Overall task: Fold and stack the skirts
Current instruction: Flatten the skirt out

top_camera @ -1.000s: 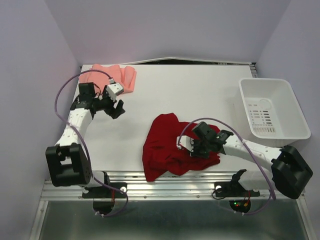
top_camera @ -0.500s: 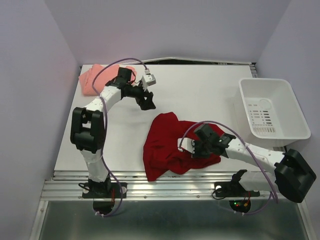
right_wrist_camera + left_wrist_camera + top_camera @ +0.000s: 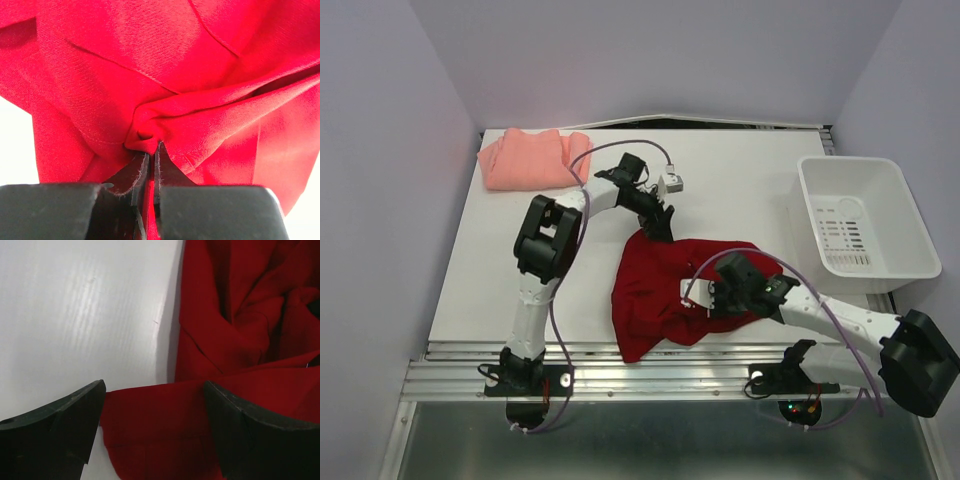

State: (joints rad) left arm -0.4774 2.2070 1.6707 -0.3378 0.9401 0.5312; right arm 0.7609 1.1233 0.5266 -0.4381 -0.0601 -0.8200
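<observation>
The deep red skirt [image 3: 665,290] lies crumpled at the table's front centre. My right gripper [image 3: 717,297] is shut on a pinched fold of it [image 3: 147,132], at its right side. My left gripper [image 3: 660,226] is open, with its fingers either side of the red skirt's far top edge [image 3: 155,415], just above the cloth. The salmon-pink skirt [image 3: 525,158] lies folded at the table's far left corner, apart from both grippers.
A white plastic bin [image 3: 863,218] stands at the right side of the table. The left arm stretches diagonally across the table's middle. The table's front edge has a metal rail [image 3: 650,375].
My left arm has swung from the pink skirt at the far left over to the red skirt's top edge. The red skirt has been spread a little to the right.
</observation>
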